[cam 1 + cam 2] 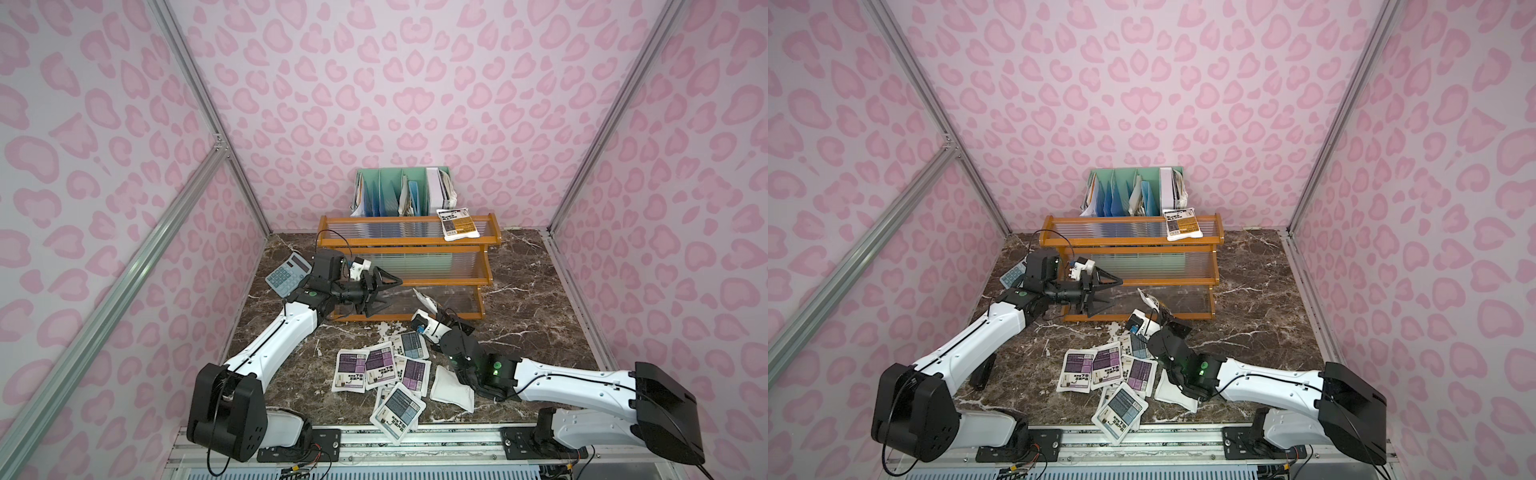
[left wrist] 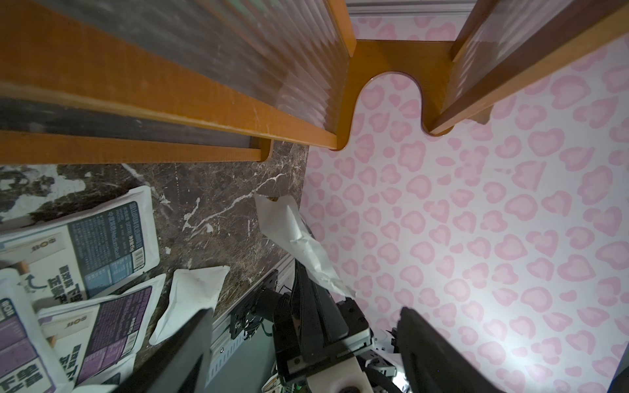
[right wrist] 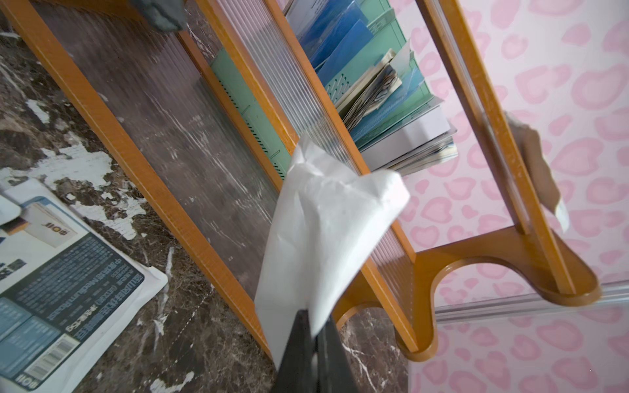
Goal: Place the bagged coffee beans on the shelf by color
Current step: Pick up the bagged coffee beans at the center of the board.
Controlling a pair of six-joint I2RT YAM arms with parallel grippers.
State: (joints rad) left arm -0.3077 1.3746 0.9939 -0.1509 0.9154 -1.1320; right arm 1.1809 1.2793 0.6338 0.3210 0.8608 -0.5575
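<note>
The orange-brown shelf [image 1: 407,241] [image 1: 1129,241] stands at the back of the marble table. One yellow-orange pouch [image 1: 459,224] [image 1: 1183,224] lies on the right end of its top tier. My right gripper [image 1: 436,312] [image 3: 315,316] is shut on a pouch [image 3: 326,231] [image 1: 424,300] showing its white back, held up in front of the lowest tier. My left gripper [image 1: 395,293] [image 1: 1116,293] hangs open and empty by the shelf's left end. Purple pouches [image 1: 380,365], grey-blue pouches [image 1: 399,409] and one white-backed pouch [image 1: 453,388] lie heaped near the front.
A mint-green file rack [image 1: 403,191] full of papers stands behind the shelf. A light-blue calculator [image 1: 289,274] lies left of my left wrist. Pink patterned walls close in three sides. A metal rail [image 1: 415,440] runs along the front edge.
</note>
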